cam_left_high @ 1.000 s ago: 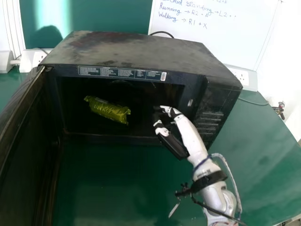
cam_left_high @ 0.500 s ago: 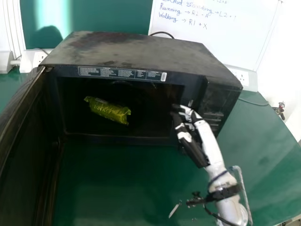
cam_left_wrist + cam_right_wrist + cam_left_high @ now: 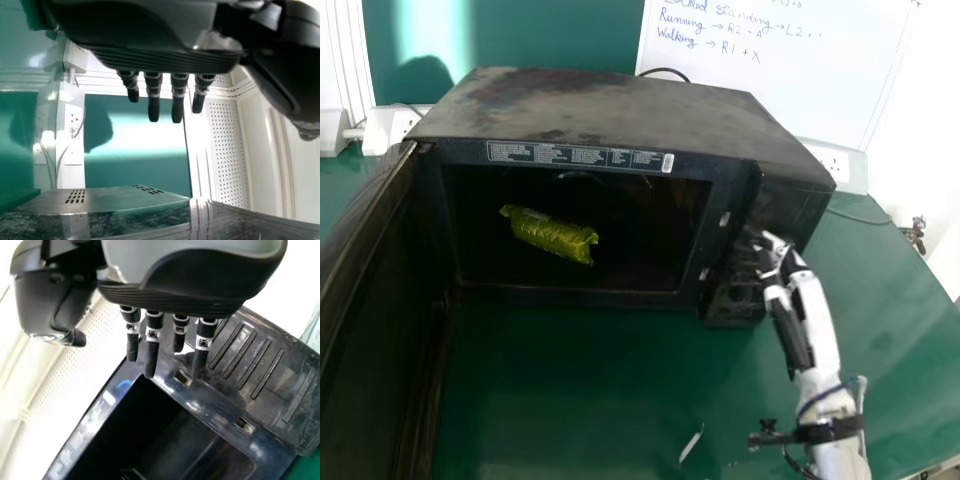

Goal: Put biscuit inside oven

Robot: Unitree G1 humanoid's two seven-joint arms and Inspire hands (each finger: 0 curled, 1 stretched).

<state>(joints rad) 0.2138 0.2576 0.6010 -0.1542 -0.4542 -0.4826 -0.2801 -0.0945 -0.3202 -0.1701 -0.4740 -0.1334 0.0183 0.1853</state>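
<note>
The biscuit packet (image 3: 550, 235) lies inside the oven (image 3: 610, 110), towards the left of the cavity and slightly tilted, with nothing touching it from outside. Compared with the 2 earlier head-view frames, it has not moved. What has changed is the right robot hand (image 3: 810, 305): 1.0 s ago it was in front of the cavity's mouth, then at its right edge, and now it is over by the control panel (image 3: 262, 365), past the 2 latch slots (image 3: 724, 218). The placing therefore looks finished, and the withdrawal has taken the hand clear of the opening.

That right robot hand is wide, its fingers extended and its thumb apart, holding nothing. Whether its fingertips touch the panel, the views do not settle. The left robot hand (image 3: 153, 97), seen in its own wrist view, is also wide and empty.

Further out, the door (image 3: 370, 320) stands swung open on the robot's left, unchanged from before, and the oven sits on the green surface (image 3: 570, 380). The next move is probably just to draw the right arm back; catching the oven's front corner on the way would be the main risk.
</note>
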